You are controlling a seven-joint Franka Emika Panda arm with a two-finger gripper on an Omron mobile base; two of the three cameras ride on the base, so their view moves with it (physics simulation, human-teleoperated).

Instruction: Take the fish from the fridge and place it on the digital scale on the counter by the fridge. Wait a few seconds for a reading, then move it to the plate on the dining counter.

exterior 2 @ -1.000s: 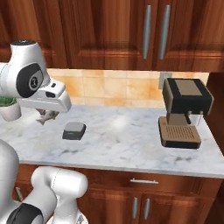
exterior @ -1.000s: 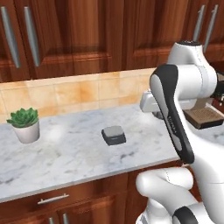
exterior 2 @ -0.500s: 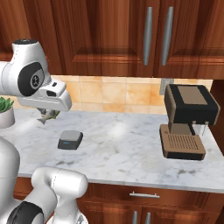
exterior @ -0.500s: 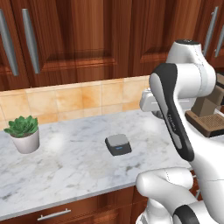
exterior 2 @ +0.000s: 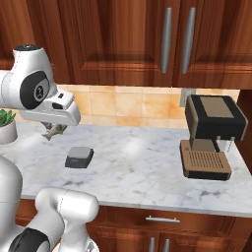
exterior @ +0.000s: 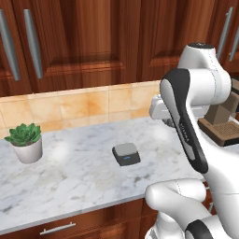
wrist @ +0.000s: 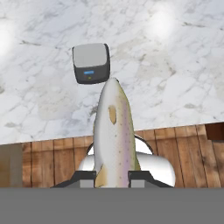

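I've got the fish (wrist: pixel 113 131) pinched in the jaws, closed on its mid-body; in the hand view it runs from bottom centre up the middle of the frame, nose pointing at the scale (wrist: pixel 90 62). In the right base view the fish (exterior 2: pixel 54 130) hangs under the hand at left of frame, above the desk (exterior 2: pixel 147 167) and up-left of the scale (exterior 2: pixel 79 157), not over it yet. In the left base view the scale (exterior: pixel 126 154) sits at centre frame.

Handling guess: light, slick skin, soft body that can flex or swing in the grip. A hold about mid-body is steadier; even so, I'd move slowly and set it down gently, centred, since the scale top is small and the fish will likely overhang.

Around: potted plant (exterior: pixel 26 142) at far left, coffee machine (exterior 2: pixel 211 135) at right, both well apart from the scale. I see nothing on the desk in the way.
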